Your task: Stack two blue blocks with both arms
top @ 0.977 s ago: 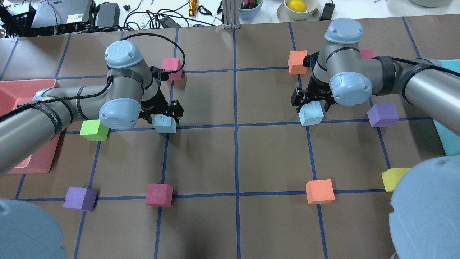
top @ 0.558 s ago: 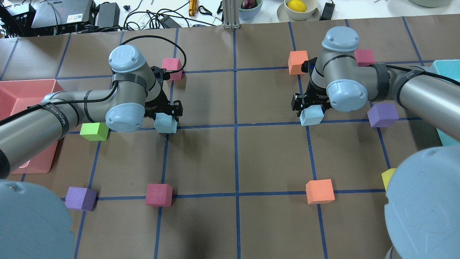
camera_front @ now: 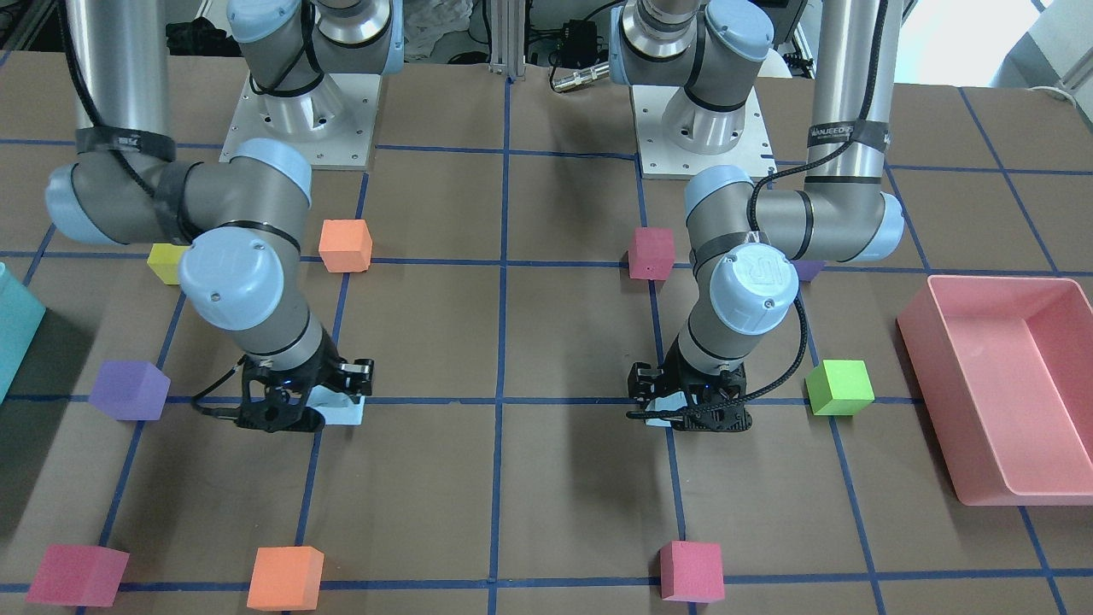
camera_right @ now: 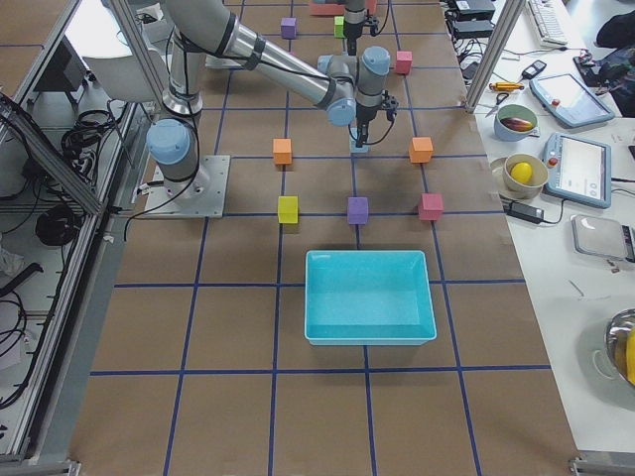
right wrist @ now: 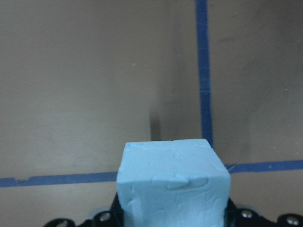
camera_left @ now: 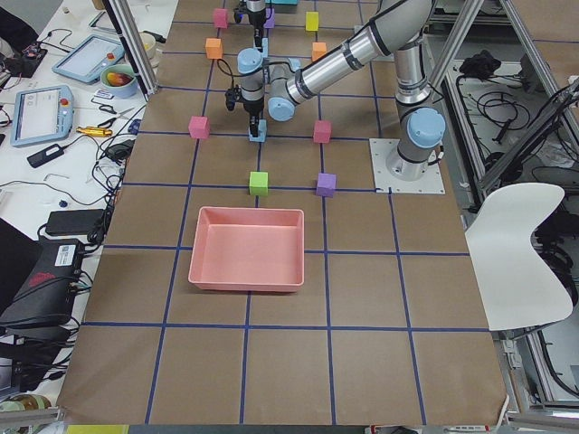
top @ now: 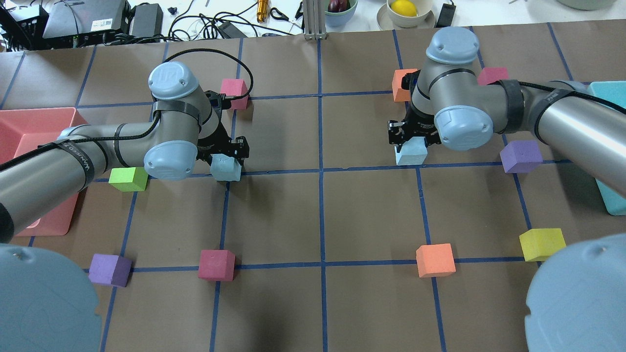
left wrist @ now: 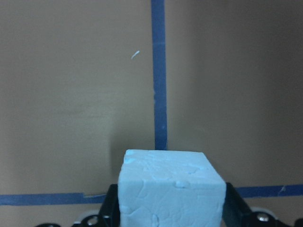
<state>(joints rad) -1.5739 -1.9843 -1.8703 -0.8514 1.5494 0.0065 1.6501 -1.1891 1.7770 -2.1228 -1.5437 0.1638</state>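
Two pale blue blocks are in view, one in each gripper. My left gripper (top: 226,155) is shut on one blue block (top: 226,168) at a tape crossing left of centre. The left wrist view shows that block (left wrist: 170,189) filling the space between the black fingers (left wrist: 110,210). My right gripper (top: 411,139) is shut on the other blue block (top: 411,152) right of centre, just above the paper. That block (right wrist: 173,182) fills the bottom of the right wrist view. In the front-facing view the right gripper (camera_front: 299,406) is on the left and the left gripper (camera_front: 690,408) on the right.
A pink tray (top: 29,122) lies at the left edge and a teal bin (top: 609,93) at the right edge. A green cube (top: 128,178) sits by the left arm and a purple cube (top: 521,156) by the right. Orange (top: 435,260), red (top: 216,265) and yellow (top: 540,243) cubes lie nearer the robot.
My right gripper has moved toward the table's centre line, carrying its blue block with it. My left arm dropped slightly, then held still with its block in place.
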